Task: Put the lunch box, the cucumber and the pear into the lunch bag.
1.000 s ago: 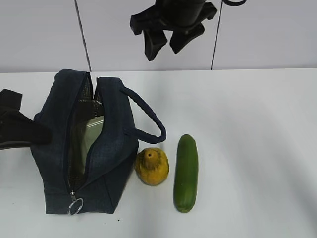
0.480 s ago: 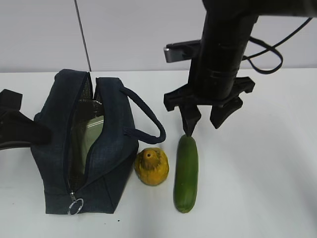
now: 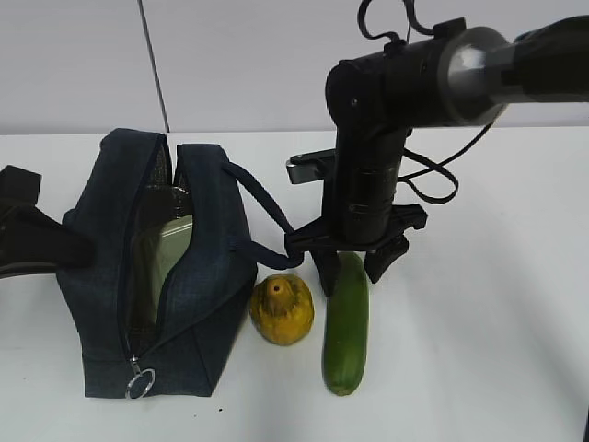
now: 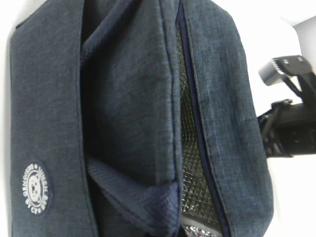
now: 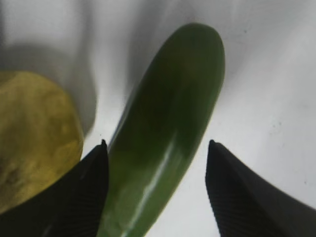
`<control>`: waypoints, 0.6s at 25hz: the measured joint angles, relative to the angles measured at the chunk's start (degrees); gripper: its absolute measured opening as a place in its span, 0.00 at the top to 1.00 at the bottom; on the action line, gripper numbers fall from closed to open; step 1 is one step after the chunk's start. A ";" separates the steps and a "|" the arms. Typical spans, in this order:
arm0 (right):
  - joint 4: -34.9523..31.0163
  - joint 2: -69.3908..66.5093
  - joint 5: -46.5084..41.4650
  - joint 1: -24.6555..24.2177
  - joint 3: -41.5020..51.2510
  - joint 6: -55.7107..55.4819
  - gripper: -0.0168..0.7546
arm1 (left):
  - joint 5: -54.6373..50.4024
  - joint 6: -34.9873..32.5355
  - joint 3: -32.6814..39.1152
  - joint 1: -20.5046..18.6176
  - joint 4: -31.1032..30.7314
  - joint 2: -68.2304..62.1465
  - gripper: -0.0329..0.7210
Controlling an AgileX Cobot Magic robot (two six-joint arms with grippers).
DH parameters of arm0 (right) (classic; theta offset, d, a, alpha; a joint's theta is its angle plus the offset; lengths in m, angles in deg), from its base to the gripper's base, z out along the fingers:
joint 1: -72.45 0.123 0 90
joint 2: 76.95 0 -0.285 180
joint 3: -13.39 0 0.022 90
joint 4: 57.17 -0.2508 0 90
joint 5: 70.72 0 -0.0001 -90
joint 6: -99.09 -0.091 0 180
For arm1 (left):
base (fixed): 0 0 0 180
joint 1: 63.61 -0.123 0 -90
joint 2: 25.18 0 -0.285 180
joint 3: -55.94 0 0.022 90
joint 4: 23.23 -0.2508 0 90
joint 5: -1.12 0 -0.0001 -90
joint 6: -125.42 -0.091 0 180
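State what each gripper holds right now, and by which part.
The right gripper holds nothing yet: its open jaws straddle the cucumber near its far end. The left gripper looks shut at the lunch bag; its contact point is hidden.

Lunch bag [image 3: 207, 276]: dk navy, silver quilted lining; lunch box [image 3: 175, 241] lid: pale sage; pear [image 3: 282, 309]: yellow-orange w/ brown blotches; cucumber [image 3: 346, 327]: dk green

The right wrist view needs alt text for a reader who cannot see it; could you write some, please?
The open right tool straddles the dark green cucumber lying on the white table, one finger on each side. The yellow pear sits just left of it.
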 joint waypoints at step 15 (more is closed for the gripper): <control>1.50 -5.88 -2.33 0.00 -3.67 -0.93 0.37 | -0.22 0.00 0.00 0.00 -0.05 0.00 0.98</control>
